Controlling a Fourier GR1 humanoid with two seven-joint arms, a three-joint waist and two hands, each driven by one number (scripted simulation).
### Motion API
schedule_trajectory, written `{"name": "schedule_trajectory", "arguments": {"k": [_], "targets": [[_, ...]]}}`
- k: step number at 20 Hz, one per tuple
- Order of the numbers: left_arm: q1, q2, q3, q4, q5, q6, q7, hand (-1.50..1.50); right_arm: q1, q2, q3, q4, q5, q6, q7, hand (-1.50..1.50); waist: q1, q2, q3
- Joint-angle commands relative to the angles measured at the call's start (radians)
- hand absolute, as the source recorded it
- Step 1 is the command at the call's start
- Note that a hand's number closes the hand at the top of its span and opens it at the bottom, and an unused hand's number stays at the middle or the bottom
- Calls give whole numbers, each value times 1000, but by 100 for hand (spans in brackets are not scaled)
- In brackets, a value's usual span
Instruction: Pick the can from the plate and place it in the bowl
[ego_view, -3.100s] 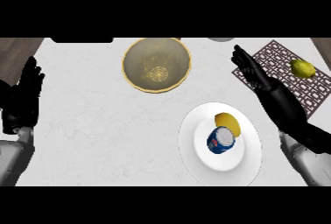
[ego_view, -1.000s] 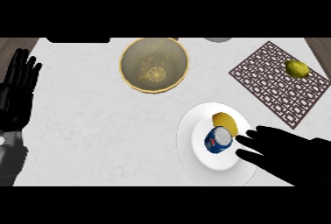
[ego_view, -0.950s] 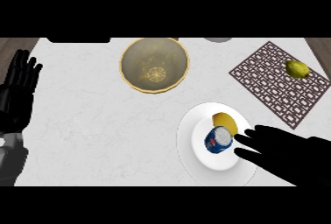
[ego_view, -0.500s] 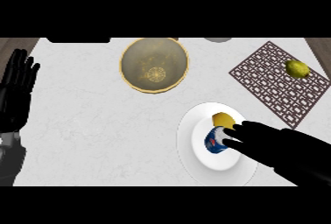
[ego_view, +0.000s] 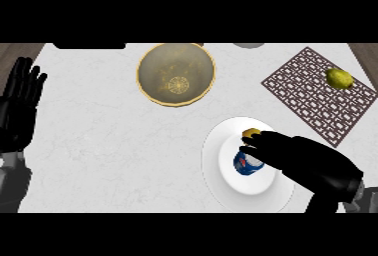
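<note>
Table (ego_view: 103, 150): bowl (ego_view: 176, 74) and plate (ego_view: 229, 185) carried.
Can (ego_view: 244, 168): on plate, half covered by right hand (ego_view: 295, 160); grasp cannot be told.
Left hand (ego_view: 18, 107): held open, left edge.

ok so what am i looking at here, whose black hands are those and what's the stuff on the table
This is one view, taken from a humanoid robot's head, looking steeply down at a kitchen counter. The black shapes are its own hands. The left hand rests open at the left edge. The right hand lies over a blue can on a white plate, beside a small yellow fruit; whether it grips the can cannot be seen. Further back sits a yellowish bowl, where the can should go. At the right, a lemon lies on a patterned mat.
</note>
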Motion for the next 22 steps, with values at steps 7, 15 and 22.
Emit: {"name": "schedule_trajectory", "arguments": {"k": [7,15,22], "targets": [[32,-35,26,-42,-41,-16,28,0,-9,105,-46,170,156,-31,-206,-150,0,-1,0],[-5,-49,70,52,-59,-69,-52,0,-7,194,-23,226,298,-42,-253,-150,-3,-1,0],[-41,-17,96,-56,-44,-72,105,0,-2,231,-43,307,376,-59,-314,-150,-1,-2,0]]}}
